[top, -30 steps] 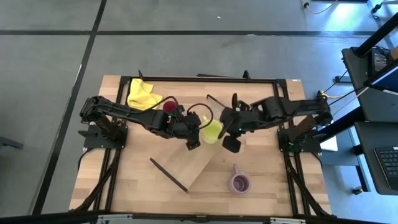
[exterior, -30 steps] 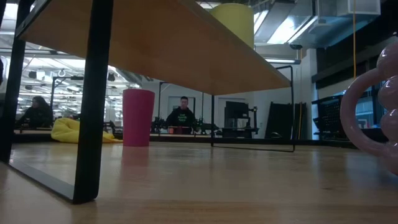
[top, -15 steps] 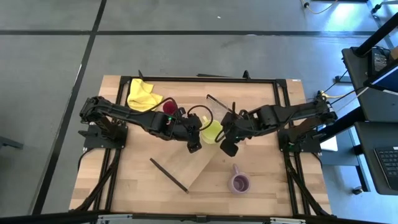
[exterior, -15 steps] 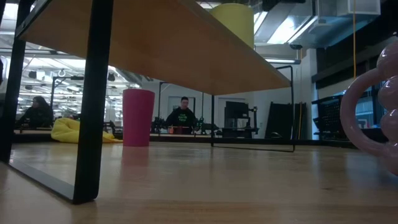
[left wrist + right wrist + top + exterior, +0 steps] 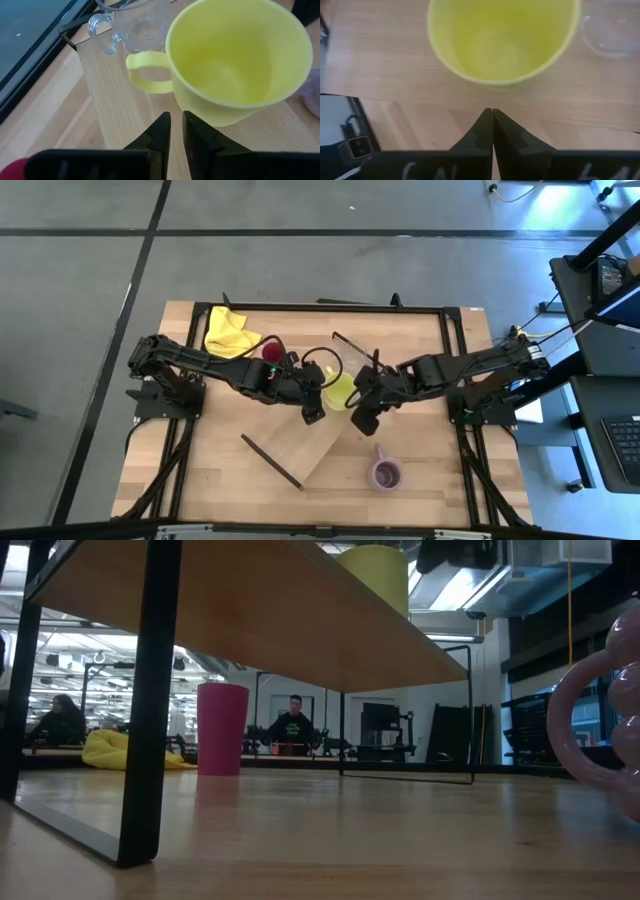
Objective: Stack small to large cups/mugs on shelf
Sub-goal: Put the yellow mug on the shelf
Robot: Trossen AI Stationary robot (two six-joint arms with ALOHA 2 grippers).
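Shelf [image 5: 322,430] of light wood stands near the middle of the slatted wooden table [image 5: 220,470], a thin dark rail at each short end. The lime-yellow handled mug [image 5: 340,391] sits upright on the shelf, with a clear glass mug [image 5: 131,31] just beside it on the same board. Both arms meet at the yellow mug: the left gripper [image 5: 312,408] hangs just beside it with its fingers [image 5: 161,131] drawn to a narrow gap and holding nothing, while the right gripper [image 5: 364,420] sits on the mug's other side with its fingers [image 5: 486,125] pressed together, also empty. The dark red handleless tumbler [image 5: 271,352] stands on the table behind the left arm, next to a crumpled yellow cloth [image 5: 229,330]. The lilac purple handled mug [image 5: 385,472] stands upright on the table toward the front right, well apart from the shelf. In the low view, a person [image 5: 293,726] sits far back in the room
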